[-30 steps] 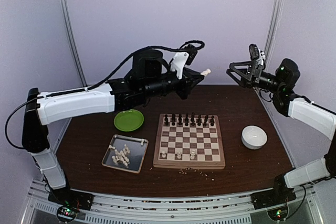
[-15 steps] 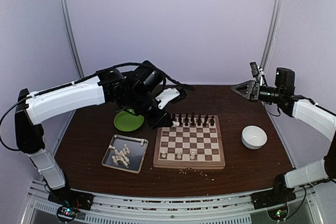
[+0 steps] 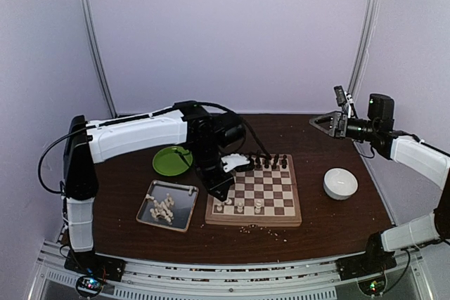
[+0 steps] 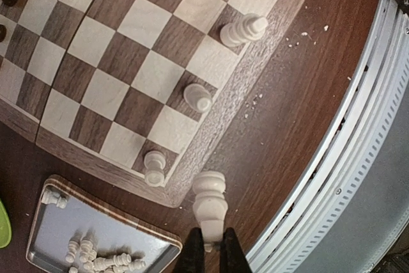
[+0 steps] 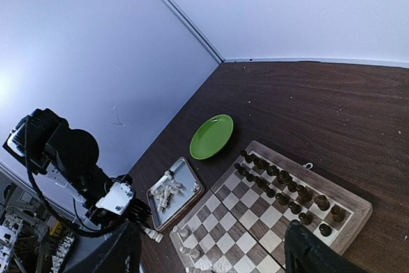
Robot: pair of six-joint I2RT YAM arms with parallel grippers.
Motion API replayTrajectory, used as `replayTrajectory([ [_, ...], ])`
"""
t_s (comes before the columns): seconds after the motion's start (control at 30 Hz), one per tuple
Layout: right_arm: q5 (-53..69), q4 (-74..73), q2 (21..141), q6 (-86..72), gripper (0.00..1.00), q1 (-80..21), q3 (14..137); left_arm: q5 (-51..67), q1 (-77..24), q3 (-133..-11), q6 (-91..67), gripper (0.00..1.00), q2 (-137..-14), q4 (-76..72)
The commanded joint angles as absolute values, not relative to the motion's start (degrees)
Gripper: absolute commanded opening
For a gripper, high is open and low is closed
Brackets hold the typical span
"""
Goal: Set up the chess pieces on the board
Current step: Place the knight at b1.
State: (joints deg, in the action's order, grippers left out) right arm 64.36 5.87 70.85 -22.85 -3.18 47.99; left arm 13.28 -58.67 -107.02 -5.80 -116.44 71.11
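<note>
The board (image 3: 253,221) lies mid-table. Dark chess pieces (image 3: 253,161) fill its two far rows, and three cream-white ones (image 3: 239,207) stand on its near row, also seen in the left wrist view (image 4: 198,98). My left gripper (image 3: 218,189) hangs low at the board's near-left corner. It (image 4: 208,250) is shut on a cream-white piece (image 4: 209,206), held over the board's near-left squares. More white pieces (image 3: 163,209) lie in the silver tray (image 3: 184,216). My right gripper (image 3: 327,123) is raised at the back right, open and empty (image 5: 211,238).
A green plate (image 3: 172,160) sits behind the tray, and a white bowl (image 3: 340,183) right of the board. Pale crumbs (image 3: 260,228) are scattered before the board's near edge. The table's metal front rail (image 4: 358,158) runs close to the left gripper.
My left arm has swung down from high behind the board to its near-left corner, carrying the white piece. My right gripper has dropped slightly and turned, staying at the back right.
</note>
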Motion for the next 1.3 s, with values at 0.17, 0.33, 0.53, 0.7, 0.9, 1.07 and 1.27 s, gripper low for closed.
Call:
replayTrajectory([
  [0.17, 66.95, 7.95, 71.18, -21.88, 0.76, -2.82, 46.95, 12.32, -59.41, -113.22, -5.73, 0.05, -121.81, 74.98],
  [0.33, 66.80, 7.92, 71.19, -21.63, 0.76, -2.73, 46.85, 12.22, -59.42, -115.74, -7.35, 0.05, -124.42, 75.65],
  [0.53, 67.19, 7.95, 71.84, -21.62, 0.75, -2.68, 46.90, 11.48, -59.41, -116.29, -8.03, 0.06, -126.45, 75.68],
  [0.7, 67.78, 7.91, 72.45, -21.80, 0.76, -2.64, 46.93, 10.04, -59.41, -116.91, -8.41, 0.06, -127.97, 76.07],
  [0.9, 68.19, 7.92, 72.84, -21.81, 0.75, -2.55, 47.00, 9.57, -59.46, -117.87, -8.37, 0.07, -129.64, 76.26],
  [1.07, 68.48, 7.93, 73.21, -21.84, 0.75, -2.46, 47.07, 8.29, -59.43, -118.00, -8.38, 0.07, -130.40, 76.90],
  [1.27, 68.97, 8.00, 73.76, -22.06, 0.75, -2.46, 47.12, 8.57, -59.41, -117.56, -8.11, 0.08, -129.94, 77.34],
])
